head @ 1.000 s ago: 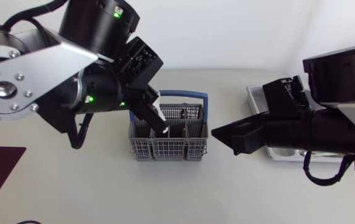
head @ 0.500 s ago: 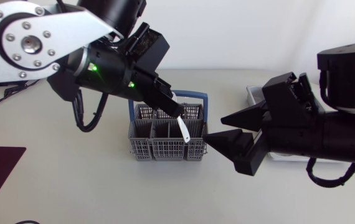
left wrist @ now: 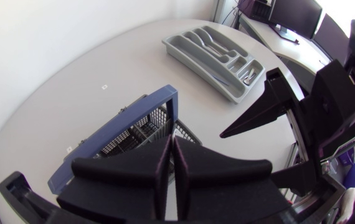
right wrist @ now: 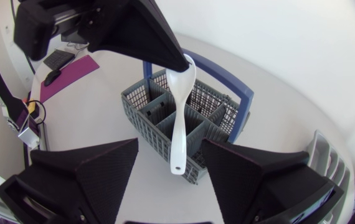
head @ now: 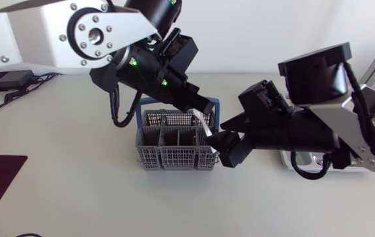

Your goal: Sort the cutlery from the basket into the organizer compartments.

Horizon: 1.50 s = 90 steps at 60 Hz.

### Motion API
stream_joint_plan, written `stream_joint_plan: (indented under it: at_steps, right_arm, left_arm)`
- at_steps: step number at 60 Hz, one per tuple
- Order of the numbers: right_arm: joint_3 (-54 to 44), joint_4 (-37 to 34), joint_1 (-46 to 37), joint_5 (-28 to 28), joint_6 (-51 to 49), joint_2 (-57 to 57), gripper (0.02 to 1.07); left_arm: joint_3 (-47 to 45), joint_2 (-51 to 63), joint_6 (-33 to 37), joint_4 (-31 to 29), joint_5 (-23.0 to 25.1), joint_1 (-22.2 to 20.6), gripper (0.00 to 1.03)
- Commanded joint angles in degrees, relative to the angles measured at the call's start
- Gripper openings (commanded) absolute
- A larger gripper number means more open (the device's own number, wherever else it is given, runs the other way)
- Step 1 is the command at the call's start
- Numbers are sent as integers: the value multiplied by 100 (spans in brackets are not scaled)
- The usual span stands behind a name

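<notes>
On the pale table (head: 75,197), the left arm (head: 56,29) has swung further toward the middle than a second ago, when its tool was slightly higher above the basket. The right arm (head: 319,131) has come across from the organizer side to meet it. The grey organizer (left wrist: 218,53) lies well apart from the basket, mostly hidden under the right arm in the head view. The grey basket (head: 174,155) with its blue handle has not moved. The right gripper (head: 222,139) is now at the basket's right end, its fingers spread wide on either side of the spoon's lower end and touching nothing. The left gripper (right wrist: 174,62) is pinched tight on the top of the white spoon (right wrist: 180,118), which hangs clear above the basket's right end. The gripped end looks like the bowl, though the fingers hide the tip of it.
</notes>
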Motion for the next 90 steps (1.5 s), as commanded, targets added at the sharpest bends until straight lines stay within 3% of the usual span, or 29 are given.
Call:
stream_joint_plan:
  at_steps: [1,20,43,59,90]
  right_arm:
    - [254,105,-75,61,-107,244,61]
    - [456,229,-66,351,-125,657,48]
    - [561,229,4,457,-134,789,43]
    - [579,229,92,483,-142,842,27]
    - [553,229,180,518,-204,947,19]
  left_arm:
    - [249,232,-207,-118,153,43,3]
    - [425,364,-286,-215,338,61,3]
    - [469,408,-330,-268,461,69,3]
    - [443,399,-339,-277,478,87,3]
    - [416,355,-365,-277,505,87,3]
